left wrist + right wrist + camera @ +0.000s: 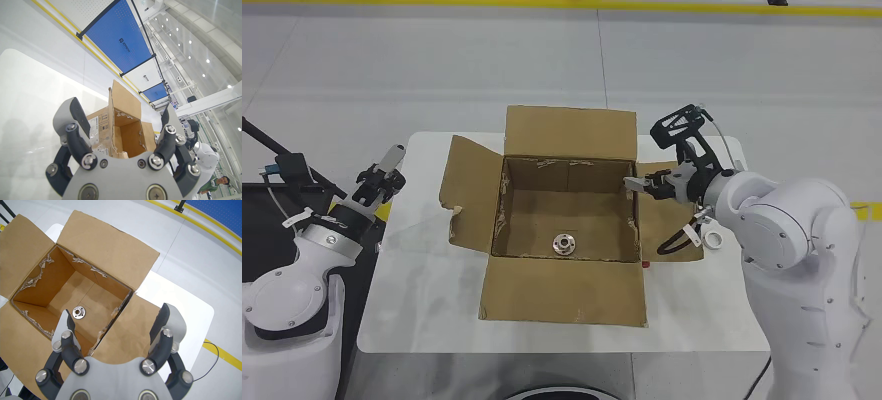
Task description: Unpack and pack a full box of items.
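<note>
One lonely metal flange (77,313) sits on the box (105,247) floor, well below the right claw (115,316), which hangs open and empty; reaching down could snag the torn cardboard edge.

White arms (782,215), apparently rubber-padded fingers (175,317)
</note>
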`<act>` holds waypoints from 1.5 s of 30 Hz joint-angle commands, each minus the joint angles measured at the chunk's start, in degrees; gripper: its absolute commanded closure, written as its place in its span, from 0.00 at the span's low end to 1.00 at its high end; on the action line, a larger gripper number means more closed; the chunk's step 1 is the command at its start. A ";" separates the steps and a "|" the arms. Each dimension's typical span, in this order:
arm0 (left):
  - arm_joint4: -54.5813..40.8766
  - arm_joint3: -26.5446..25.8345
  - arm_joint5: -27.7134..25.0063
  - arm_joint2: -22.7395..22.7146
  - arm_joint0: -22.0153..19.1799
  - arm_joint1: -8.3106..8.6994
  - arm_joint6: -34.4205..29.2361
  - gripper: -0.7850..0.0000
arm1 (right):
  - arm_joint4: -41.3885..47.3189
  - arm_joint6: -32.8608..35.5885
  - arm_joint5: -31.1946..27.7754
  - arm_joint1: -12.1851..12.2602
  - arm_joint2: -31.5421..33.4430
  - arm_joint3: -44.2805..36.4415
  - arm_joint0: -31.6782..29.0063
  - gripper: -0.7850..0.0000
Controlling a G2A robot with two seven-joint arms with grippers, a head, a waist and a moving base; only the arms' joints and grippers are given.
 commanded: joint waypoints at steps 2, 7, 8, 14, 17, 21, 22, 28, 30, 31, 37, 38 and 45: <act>0.00 0.00 0.00 0.00 0.00 0.00 0.00 0.00 | 0.01 0.00 0.00 0.00 0.00 0.00 0.00 0.00; -0.01 0.15 -0.15 0.15 0.05 0.00 0.38 0.00 | 0.71 -0.84 -1.05 -0.45 -5.19 1.95 1.91 0.00; 0.02 0.32 -0.30 0.34 -0.05 0.03 0.49 0.00 | 1.03 -0.50 -0.97 -0.64 -6.63 2.73 2.97 0.00; 0.20 0.73 -0.46 0.78 -0.87 0.36 -0.05 0.00 | 3.79 0.59 -2.77 -2.22 -16.74 8.64 9.88 0.00; 0.24 0.47 -0.58 0.60 -0.55 0.42 0.08 0.00 | 5.69 0.95 -3.98 -3.17 -21.42 11.87 12.68 0.00; 0.24 0.47 -0.58 0.60 -0.55 0.42 0.08 0.00 | 6.94 1.06 -4.63 -4.57 -27.00 17.07 16.26 0.00; 0.24 0.47 -0.58 0.60 -0.55 0.42 0.08 0.00 | 6.57 0.86 -4.54 -4.96 -28.53 18.36 17.01 0.00; 0.24 0.47 -0.58 0.60 -0.55 0.42 0.08 0.00 | 5.22 -1.14 -2.29 -7.19 -35.02 25.34 20.16 0.18; 0.24 0.47 -0.58 0.60 -0.55 0.42 0.08 0.00 | 3.40 -0.95 -1.00 -7.86 -37.00 27.81 20.95 0.23; 0.24 0.47 -0.58 0.60 -0.55 0.42 0.08 0.00 | 4.09 -1.18 -1.17 -8.26 -37.84 28.83 21.15 0.24; 0.24 0.47 -0.58 0.60 -0.55 0.42 0.08 0.00 | 6.27 0.47 -1.95 -10.65 -42.46 37.10 23.08 0.35; 0.24 0.47 -0.58 0.60 -0.55 0.42 0.08 0.00 | 6.96 0.28 -2.13 -11.09 -43.02 38.26 23.37 0.37; 0.24 0.47 -0.58 0.60 -0.55 0.42 0.08 0.00 | 9.54 0.94 -3.75 -14.15 -47.04 47.06 25.36 0.46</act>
